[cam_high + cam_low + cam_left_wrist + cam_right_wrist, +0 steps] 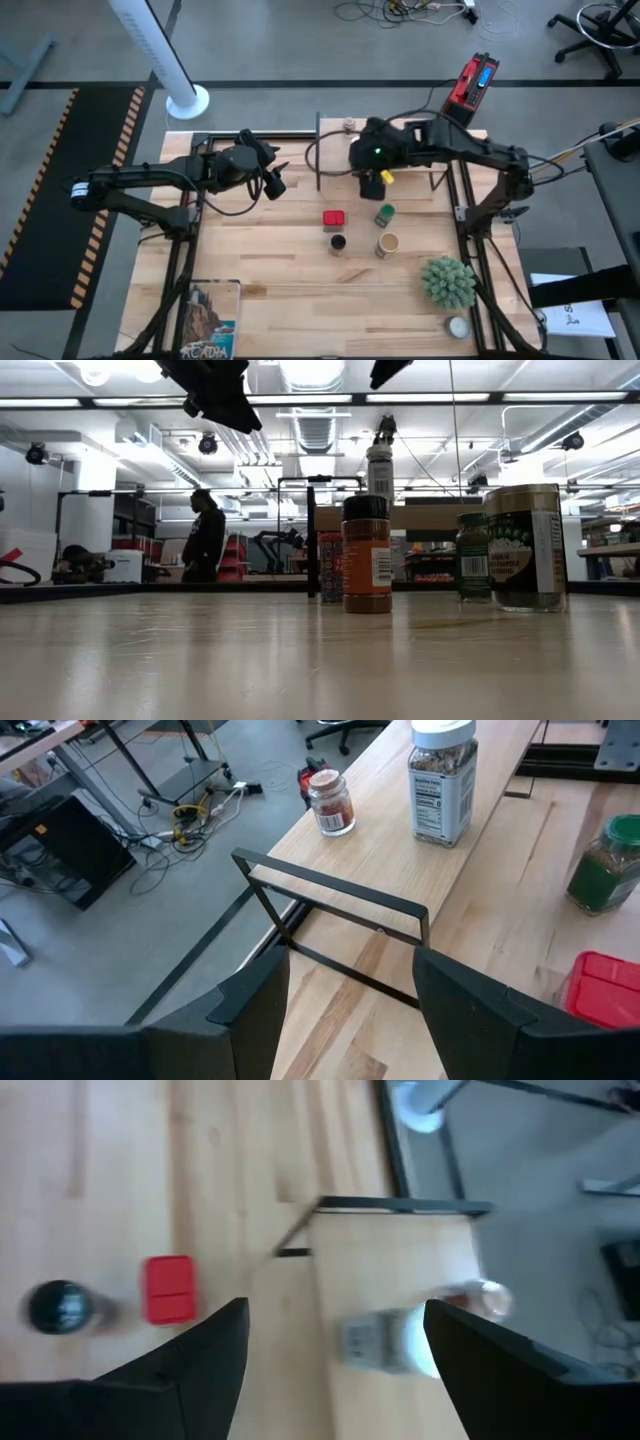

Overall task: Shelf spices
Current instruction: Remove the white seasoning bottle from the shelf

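**Putting spices on the shelf: two up, four to go**

From above, the shelf (400, 165) stood at the back of the table (290, 290). The right gripper (372, 183) hung over it. The left gripper (275, 180) waited just left of the shelf. Four spices sat in front on the table: the red tin (334, 218), the green-lid jar (384, 214), the black-lid jar (338, 243) and the tan cylinder (387, 243).

From table height, the black-lid jar (366, 554) stood nearest, and the white-lid jar (379, 472) stood up high behind it.

The left wrist view showed the white-lid jar (442, 782) and a small tan-pink-lid jar (331, 802) already on the shelf, fingers (250, 1005) wide and empty.

The right wrist view showed open, empty fingers (205, 1350) above the white-lid jar (385, 1340).
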